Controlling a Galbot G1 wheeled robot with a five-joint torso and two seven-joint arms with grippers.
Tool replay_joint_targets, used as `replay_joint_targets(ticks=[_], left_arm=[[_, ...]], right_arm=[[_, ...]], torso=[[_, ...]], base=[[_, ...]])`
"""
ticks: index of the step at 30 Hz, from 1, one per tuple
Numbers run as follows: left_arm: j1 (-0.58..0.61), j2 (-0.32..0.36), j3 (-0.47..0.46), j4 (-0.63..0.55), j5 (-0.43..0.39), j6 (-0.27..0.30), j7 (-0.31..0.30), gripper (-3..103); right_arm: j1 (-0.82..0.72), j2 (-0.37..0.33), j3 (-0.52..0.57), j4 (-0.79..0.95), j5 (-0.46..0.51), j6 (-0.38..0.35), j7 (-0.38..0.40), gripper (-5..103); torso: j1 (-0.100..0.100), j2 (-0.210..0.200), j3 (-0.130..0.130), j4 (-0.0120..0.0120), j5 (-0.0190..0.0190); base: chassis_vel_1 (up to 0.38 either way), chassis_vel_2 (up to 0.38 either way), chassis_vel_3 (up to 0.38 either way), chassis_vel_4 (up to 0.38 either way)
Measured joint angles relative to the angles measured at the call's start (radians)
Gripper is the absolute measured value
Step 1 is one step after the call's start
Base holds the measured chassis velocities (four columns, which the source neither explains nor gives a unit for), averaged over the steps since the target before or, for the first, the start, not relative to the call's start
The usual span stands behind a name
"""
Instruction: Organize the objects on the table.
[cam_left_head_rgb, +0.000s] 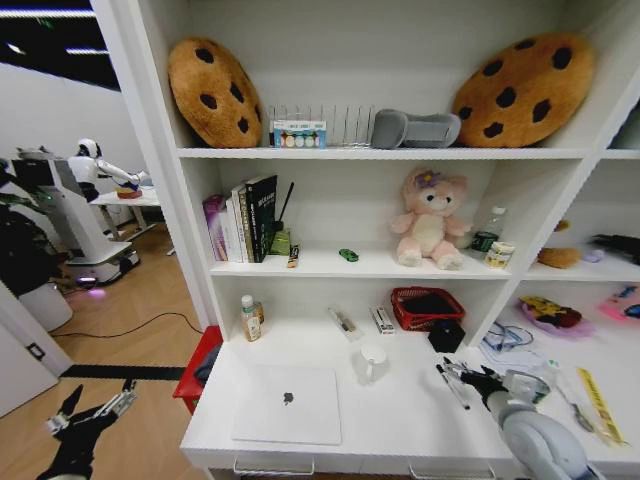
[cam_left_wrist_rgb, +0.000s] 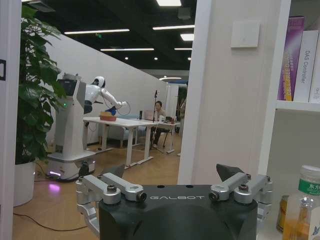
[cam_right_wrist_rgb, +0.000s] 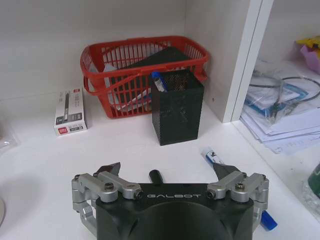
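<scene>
On the white table (cam_left_head_rgb: 400, 425) lie a closed silver laptop (cam_left_head_rgb: 285, 402), a white mug (cam_left_head_rgb: 372, 362), a black pen (cam_left_head_rgb: 450, 386) and a yellow strip (cam_left_head_rgb: 600, 405). My right gripper (cam_left_head_rgb: 466, 376) hovers low over the table's right part, open. In the right wrist view the right gripper (cam_right_wrist_rgb: 167, 172) has the end of the black pen (cam_right_wrist_rgb: 156, 176) between its spread fingers and a blue pen (cam_right_wrist_rgb: 214, 157) beside one fingertip. A black mesh pen holder (cam_right_wrist_rgb: 177, 112) stands just beyond, with a blue pen (cam_right_wrist_rgb: 159, 81) in it. My left gripper (cam_left_head_rgb: 95, 410) hangs open over the floor, left of the table.
A red basket (cam_right_wrist_rgb: 140, 65) stands behind the holder against the back wall, a small white box (cam_right_wrist_rgb: 70, 112) beside it. A drink bottle (cam_left_head_rgb: 250, 318) stands at the table's back left. Papers and cables (cam_right_wrist_rgb: 282, 107) lie past the shelf's upright. A tiny green toy (cam_left_head_rgb: 348, 255) lies on the shelf above.
</scene>
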Motion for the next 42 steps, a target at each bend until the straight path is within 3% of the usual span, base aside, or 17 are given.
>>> replay_joint_targets(ticks=[13, 18, 26, 36, 40, 42], left_arm=[[0.0, 0.0, 0.0, 0.0, 0.0, 0.0, 0.0, 100], [0.0, 0.0, 0.0, 0.0, 0.0, 0.0, 0.0, 100], [0.0, 0.0, 0.0, 0.0, 0.0, 0.0, 0.0, 100], [0.0, 0.0, 0.0, 0.0, 0.0, 0.0, 0.0, 100], [0.0, 0.0, 0.0, 0.0, 0.0, 0.0, 0.0, 100], [0.0, 0.0, 0.0, 0.0, 0.0, 0.0, 0.0, 100]], right_arm=[[0.142, -0.02, -0.116, -0.099, 0.06, -0.088, 0.031, 100], [0.246, -0.061, -0.162, -0.151, 0.201, -0.198, 0.062, 100], [0.294, -0.146, -0.191, -0.224, 0.225, -0.2, 0.022, 100], [0.27, -0.164, -0.222, -0.23, 0.208, -0.197, -0.017, 103], [0.255, -0.166, -0.224, -0.229, 0.198, -0.196, -0.021, 100], [0.246, -0.168, -0.229, -0.233, 0.18, -0.195, -0.025, 91]], torso=[[0.0, 0.0, 0.0, 0.0001, 0.0001], [0.0, 0.0, 0.0, 0.0001, 0.0], [0.0, 0.0, 0.0, 0.0, -0.0001], [0.0, 0.0, 0.0, 0.0, 0.0], [0.0, 0.0, 0.0, -0.0001, 0.0], [0.0, 0.0, 0.0, -0.0001, 0.0001]], base=[[0.0, 0.0, 0.0, 0.0], [0.0, 0.0, 0.0, 0.0], [0.0, 0.0, 0.0, 0.0], [0.0, 0.0, 0.0, 0.0], [0.0, 0.0, 0.0, 0.0], [0.0, 0.0, 0.0, 0.0]])
